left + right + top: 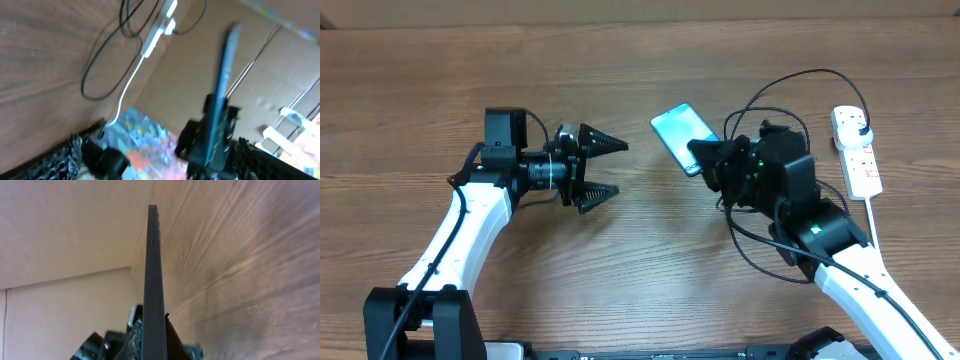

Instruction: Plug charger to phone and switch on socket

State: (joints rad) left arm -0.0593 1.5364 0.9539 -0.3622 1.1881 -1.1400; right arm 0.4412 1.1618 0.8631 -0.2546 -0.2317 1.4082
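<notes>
The phone (677, 129), light blue screen up, is held tilted above the table by its near end in my right gripper (708, 158), which is shut on it. In the right wrist view the phone (153, 265) shows edge-on between the fingers (153, 342). In the left wrist view it (223, 80) also shows edge-on. The white socket (857, 152) lies at the right, also in the left wrist view (159, 29). The black charger cable (817, 71) loops from the socket's far end behind my right arm; its tip is hidden. My left gripper (601, 171) is open and empty, left of the phone.
The socket's white cord (872, 215) runs toward the near right edge, also in the left wrist view (125, 87). The black cable (84, 82) lies in loops on the wood. A cardboard wall stands beyond the table's far edge (70, 240).
</notes>
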